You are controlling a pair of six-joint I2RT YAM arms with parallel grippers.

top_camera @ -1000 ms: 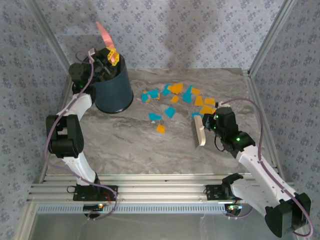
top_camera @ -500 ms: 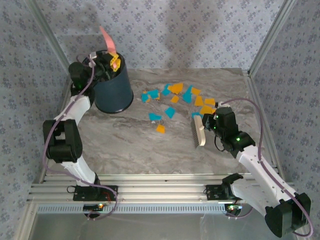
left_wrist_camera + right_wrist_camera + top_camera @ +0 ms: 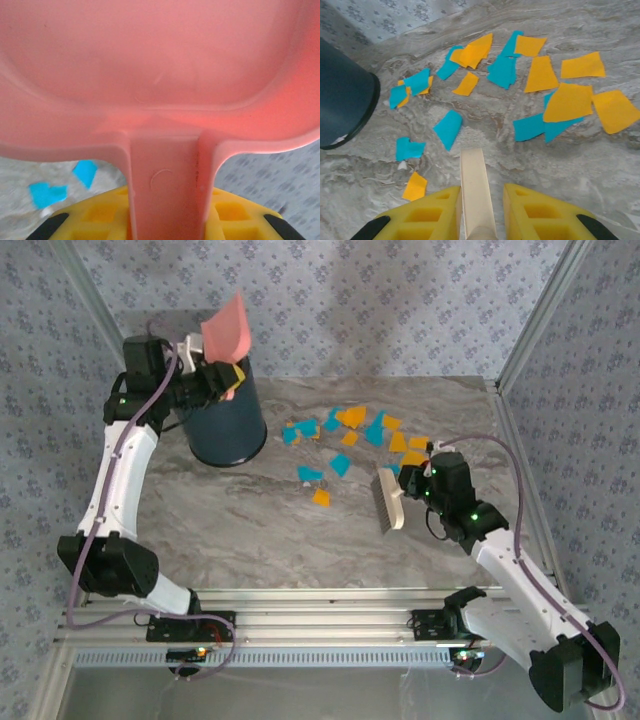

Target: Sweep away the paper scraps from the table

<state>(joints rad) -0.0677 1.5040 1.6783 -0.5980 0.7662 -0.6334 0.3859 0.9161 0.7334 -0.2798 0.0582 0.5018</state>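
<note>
The paper scraps [image 3: 350, 432], teal and orange, lie scattered across the back middle of the table [image 3: 260, 530]. They also appear ahead of the brush in the right wrist view [image 3: 540, 75]. My left gripper [image 3: 222, 380] is shut on the handle [image 3: 165, 185] of the pink dustpan [image 3: 226, 328], held tilted up above the dark bin [image 3: 226, 422]. Two teal scraps [image 3: 85, 172] show below the pan. My right gripper [image 3: 412, 488] is shut on a cream brush [image 3: 388, 502] just right of the scraps, its handle [image 3: 476, 182] between the yellow fingers [image 3: 427, 212].
The dark blue bin [image 3: 342, 100] stands at the back left of the table. Aluminium posts and patterned walls close in the sides and back. Bare tabletop stretches across the front half, towards the rails at the near edge [image 3: 300, 625].
The left arm has swung out to the left and turned the dustpan, which now shows its broad face above the bin. The right gripper and brush have shifted slightly towards the scraps.
</note>
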